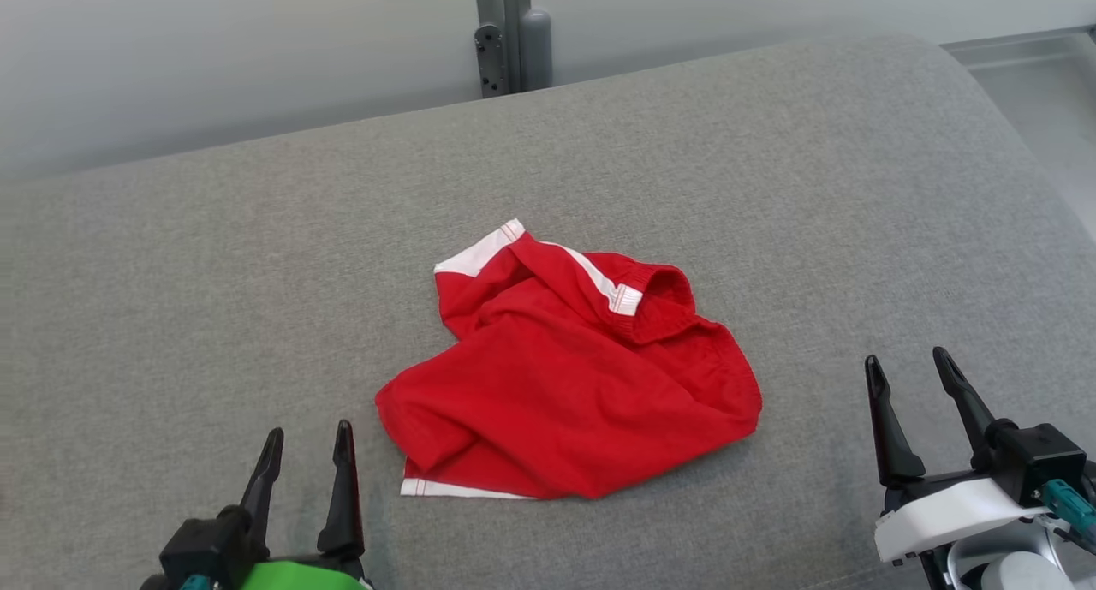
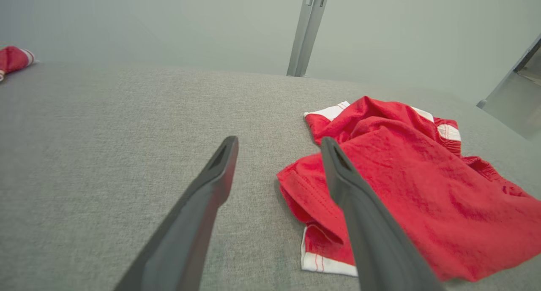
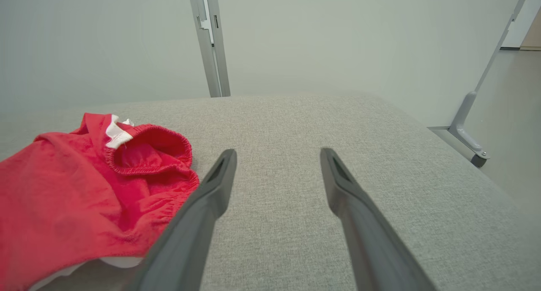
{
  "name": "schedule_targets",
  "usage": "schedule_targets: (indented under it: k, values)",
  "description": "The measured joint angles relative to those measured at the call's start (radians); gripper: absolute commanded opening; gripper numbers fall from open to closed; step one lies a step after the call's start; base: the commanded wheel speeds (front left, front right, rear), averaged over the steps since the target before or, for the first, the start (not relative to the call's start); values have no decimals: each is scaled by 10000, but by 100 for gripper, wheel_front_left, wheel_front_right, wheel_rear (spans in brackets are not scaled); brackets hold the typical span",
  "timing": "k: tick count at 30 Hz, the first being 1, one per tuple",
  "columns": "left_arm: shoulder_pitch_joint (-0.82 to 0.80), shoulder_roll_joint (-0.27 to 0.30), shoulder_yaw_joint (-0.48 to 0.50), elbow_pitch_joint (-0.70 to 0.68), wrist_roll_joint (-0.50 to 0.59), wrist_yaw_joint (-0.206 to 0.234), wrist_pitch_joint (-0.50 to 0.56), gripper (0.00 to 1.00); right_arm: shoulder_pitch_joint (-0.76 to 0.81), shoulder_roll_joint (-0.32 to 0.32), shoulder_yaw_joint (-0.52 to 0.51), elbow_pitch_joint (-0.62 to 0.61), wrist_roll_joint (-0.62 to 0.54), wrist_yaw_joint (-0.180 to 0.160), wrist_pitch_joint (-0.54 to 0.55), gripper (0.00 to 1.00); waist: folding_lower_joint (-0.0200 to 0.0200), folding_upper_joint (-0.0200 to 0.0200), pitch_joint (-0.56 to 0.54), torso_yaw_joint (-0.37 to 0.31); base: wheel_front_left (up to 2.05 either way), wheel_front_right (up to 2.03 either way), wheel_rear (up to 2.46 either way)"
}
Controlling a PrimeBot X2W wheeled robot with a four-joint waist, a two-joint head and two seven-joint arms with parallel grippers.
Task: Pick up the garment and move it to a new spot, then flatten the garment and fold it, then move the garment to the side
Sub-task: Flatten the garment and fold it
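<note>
While the garment (image 1: 565, 384) lies crumpled, left hand (image 1: 310, 427) and right hand (image 1: 906, 355) gape empty.

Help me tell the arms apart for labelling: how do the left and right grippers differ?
Wrist shell: the left gripper has a green one, the right gripper a white one. Position: the left gripper is close beside the garment's lower-left corner; the right gripper stands farther off its right edge. Shared: both are open and hold nothing, each with two long dark fingers.
</note>
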Motion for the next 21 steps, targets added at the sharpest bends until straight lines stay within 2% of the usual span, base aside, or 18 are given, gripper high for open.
schedule_targets:
  k: [4,6,10,16,21]
  values:
    - [670,-397,487,-136,558,-307,-2,100,91,-10,-6,4,-13,0,0,100,0,0,-256,278,0,0,0]
    - [857,-608,560,-138,750,-606,0,100,166,-6,13,23,-15,0,0,100,0,0,-375,376,0,0,0]
    - [784,-1016,194,-52,1369,-1223,-2,100,176,6,134,67,-15,0,0,100,0,0,-499,483,0,0,0]
    - [340,-1358,-86,27,1931,-1613,-15,100,139,82,426,132,-13,0,0,100,0,0,-573,133,0,0,0]
    - [-451,-1440,-1110,50,2543,-2127,451,100,98,67,399,119,-10,0,0,100,0,0,-576,-340,0,0,0]
